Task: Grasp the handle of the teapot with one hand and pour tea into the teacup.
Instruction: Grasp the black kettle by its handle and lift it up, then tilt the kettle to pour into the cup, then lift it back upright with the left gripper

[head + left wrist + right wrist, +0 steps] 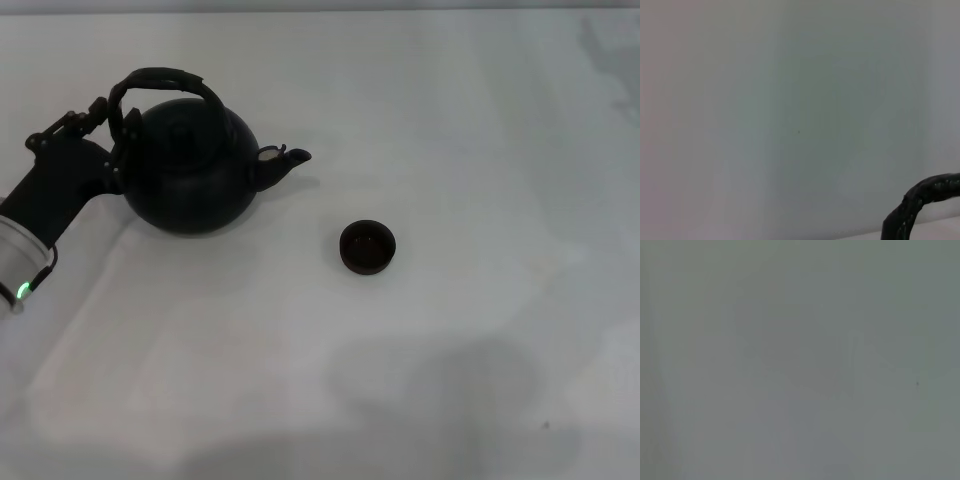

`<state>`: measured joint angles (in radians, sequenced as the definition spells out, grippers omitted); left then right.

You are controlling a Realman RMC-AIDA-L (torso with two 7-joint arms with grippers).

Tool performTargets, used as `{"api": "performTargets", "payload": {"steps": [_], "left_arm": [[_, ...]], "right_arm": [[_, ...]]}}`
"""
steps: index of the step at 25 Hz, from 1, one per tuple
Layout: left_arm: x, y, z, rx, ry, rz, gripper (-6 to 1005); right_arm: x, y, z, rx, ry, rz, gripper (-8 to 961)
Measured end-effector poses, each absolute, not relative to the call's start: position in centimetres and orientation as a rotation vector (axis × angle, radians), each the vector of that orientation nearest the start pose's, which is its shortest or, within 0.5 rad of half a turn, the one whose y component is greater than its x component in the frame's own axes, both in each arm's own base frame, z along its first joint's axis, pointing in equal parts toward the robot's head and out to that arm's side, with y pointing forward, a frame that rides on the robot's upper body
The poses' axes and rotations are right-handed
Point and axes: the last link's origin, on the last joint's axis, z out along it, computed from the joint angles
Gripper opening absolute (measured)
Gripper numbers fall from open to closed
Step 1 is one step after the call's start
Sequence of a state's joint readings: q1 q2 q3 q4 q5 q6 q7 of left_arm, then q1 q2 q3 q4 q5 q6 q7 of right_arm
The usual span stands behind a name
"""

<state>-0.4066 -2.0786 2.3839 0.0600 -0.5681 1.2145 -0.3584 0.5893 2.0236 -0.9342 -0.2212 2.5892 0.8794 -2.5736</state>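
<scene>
One arm is at work on a plain white tabletop [470,380]. At the upper left of the head view, the left gripper [112,128] reaches in from the left edge and meets the near end of the handle [160,82], the dark arched band over the teapot [190,170]. Its jaws are hard to make out against the black pot, so I cannot tell whether they are clenched on the band or not. The round black teapot sits left of centre, spout [282,160] pointing right. The teacup [367,247], small and dark, stands apart to the right of the spout and slightly lower in the frame. The right gripper is out of sight. To pour well, the grip likely needs to be firm, then the pot carried rightward until the spout hangs above the cup, tipping slowly.
</scene>
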Motion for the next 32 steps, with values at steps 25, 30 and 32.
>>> {"api": "performTargets", "payload": {"steps": [25,30,32], "left_arm": [[-30.9,31.5,-4.4,-1.937,-0.420,-0.739,110],[-29.3,32.4,-5.0,-1.981,-0.312,-0.733,110],[-29.1,32.5,-5.0,-1.987,-0.295,-0.731,110]], "right_arm": [[32.5,41.0,4.9,-1.566,0.706,0.735,846],[32.6,40.9,4.9,-1.564,0.707,0.733,846],[32.6,40.9,4.9,-1.563,0.708,0.733,846]]}}
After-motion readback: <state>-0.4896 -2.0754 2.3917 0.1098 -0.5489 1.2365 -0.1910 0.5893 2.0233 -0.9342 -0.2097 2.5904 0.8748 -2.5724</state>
